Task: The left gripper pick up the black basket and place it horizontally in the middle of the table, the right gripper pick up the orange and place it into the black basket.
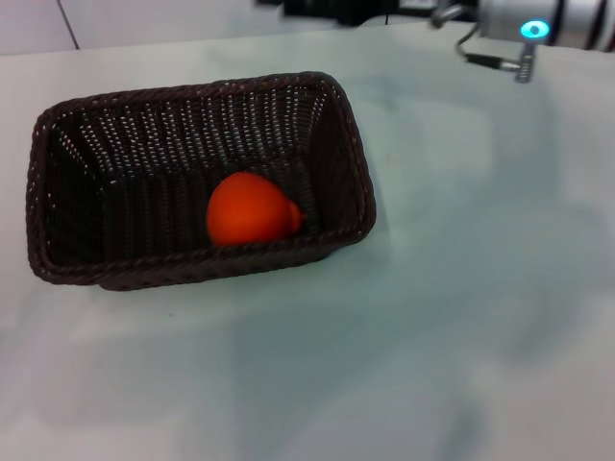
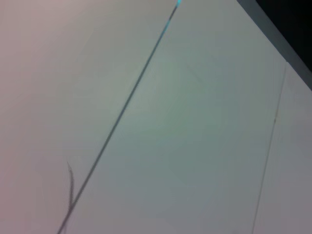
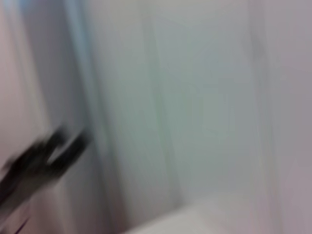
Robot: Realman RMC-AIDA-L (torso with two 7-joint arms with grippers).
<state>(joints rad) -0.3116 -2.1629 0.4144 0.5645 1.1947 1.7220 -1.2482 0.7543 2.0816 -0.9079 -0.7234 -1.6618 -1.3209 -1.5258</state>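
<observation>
We record the black basket point(image 1: 115, 163) at left centre of the head view as woven wicker-style strands, very dark, with a braided rim and a faint sheen on the weave. Inside it we note the orange point(image 1: 252, 209), its skin matt and smooth. The table point(image 1: 461, 288) reads as a smooth, glossy pale surface showing soft reflections. At upper right of the frame, the right gripper point(image 1: 538, 24) arm part looks like brushed silver-grey metal with a thin cable.
</observation>
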